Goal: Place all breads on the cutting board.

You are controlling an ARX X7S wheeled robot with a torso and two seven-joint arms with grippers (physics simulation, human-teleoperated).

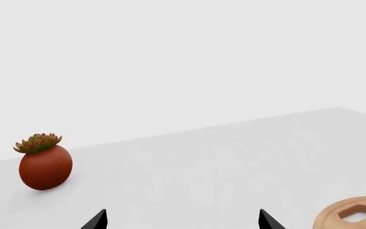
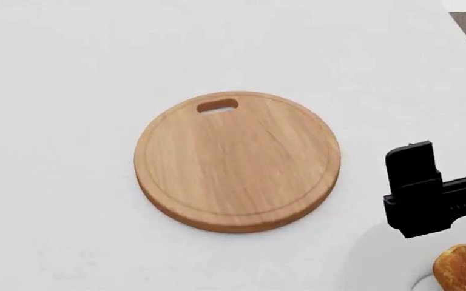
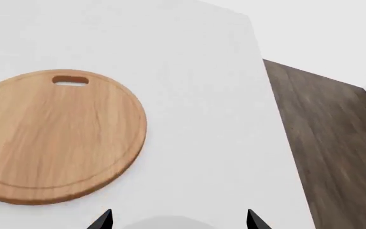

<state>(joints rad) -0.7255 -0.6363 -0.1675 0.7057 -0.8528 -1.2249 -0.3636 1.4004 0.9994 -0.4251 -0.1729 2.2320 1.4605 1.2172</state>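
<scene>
The round light-wood cutting board [image 2: 237, 160] lies bare on the white table, its handle slot on the far side. It also shows in the right wrist view [image 3: 49, 133], and its edge shows in the left wrist view [image 1: 354, 215]. One lumpy golden-brown roll [image 2: 465, 269] sits at the near right corner, on what looks like a white plate [image 2: 378, 257]. The smaller oval roll is out of view. My right gripper [image 2: 450, 163] is open and empty, right of the board and just beyond the roll; it also shows in the right wrist view [image 3: 177, 220]. My left gripper [image 1: 183, 220] is open and empty.
A red round pot with a succulent [image 1: 45, 164] stands on the table in the left wrist view. The table's right edge drops to dark wood floor [image 3: 335, 143]. The white plate's rim [image 3: 164, 223] lies just under the right fingertips.
</scene>
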